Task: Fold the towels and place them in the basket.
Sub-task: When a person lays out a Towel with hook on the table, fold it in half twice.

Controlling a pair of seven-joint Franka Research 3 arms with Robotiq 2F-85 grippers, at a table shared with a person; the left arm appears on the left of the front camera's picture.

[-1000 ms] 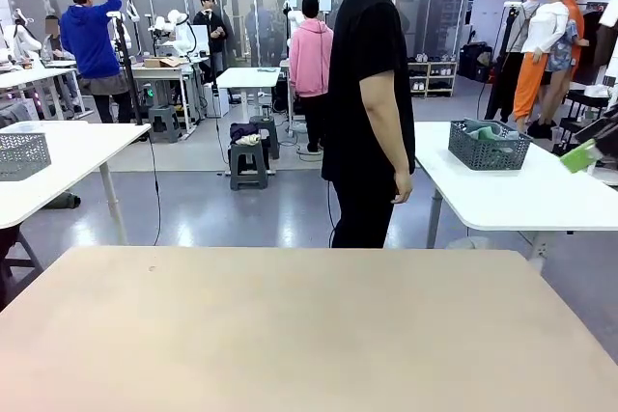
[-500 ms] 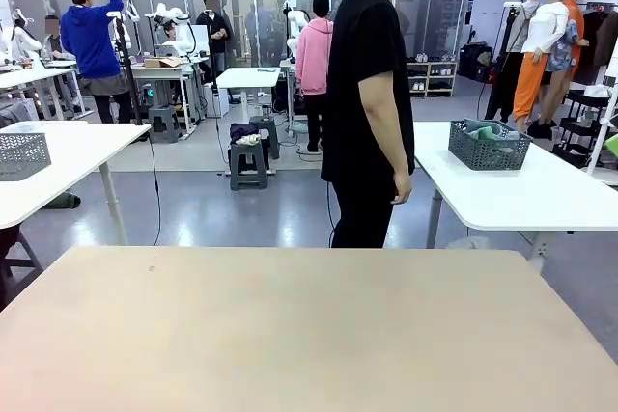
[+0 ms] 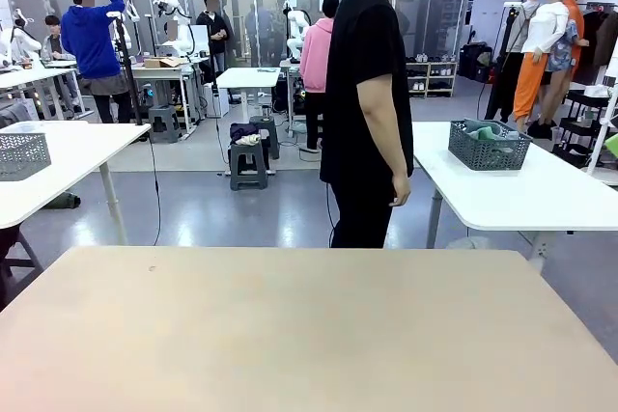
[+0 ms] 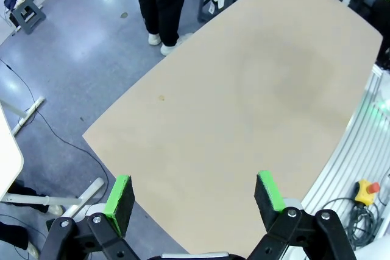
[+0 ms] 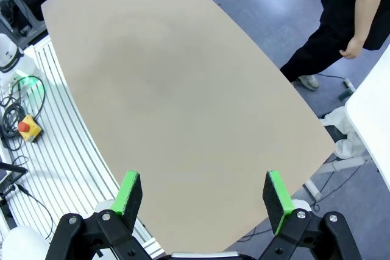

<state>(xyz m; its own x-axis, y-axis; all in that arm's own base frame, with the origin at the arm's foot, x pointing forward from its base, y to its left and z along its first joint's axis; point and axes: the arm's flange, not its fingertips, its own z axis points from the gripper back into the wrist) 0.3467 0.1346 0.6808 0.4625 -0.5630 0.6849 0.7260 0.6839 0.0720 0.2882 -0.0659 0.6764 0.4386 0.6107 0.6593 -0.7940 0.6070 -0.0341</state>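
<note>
**Q:** Where is the basket [image 3: 488,150]?
**A:** At the right of the front view, on a white side table [image 3: 541,202], well apart from the worktop [image 3: 309,335].
**Q:** What is the risk?
**A:** It is probably out of reach, and the person [image 3: 367,94] nearby might cross an arm's path.
**Q:** How does it look?
**A:** Dark grey lattice, with greenish cloth [image 3: 483,130] heaped inside.
**Q:** And the grippers?
**A:** The left gripper [image 4: 194,192] and right gripper [image 5: 202,193] are both spread wide, holding nothing.

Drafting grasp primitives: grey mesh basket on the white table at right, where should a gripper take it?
Pinch the basket at the top rim of its near long wall, from above: it stands upright, open-topped and thin-walled. Cloth heaps in the middle, so keep to the rim. It sits on the white table, likely beyond reach.
</note>
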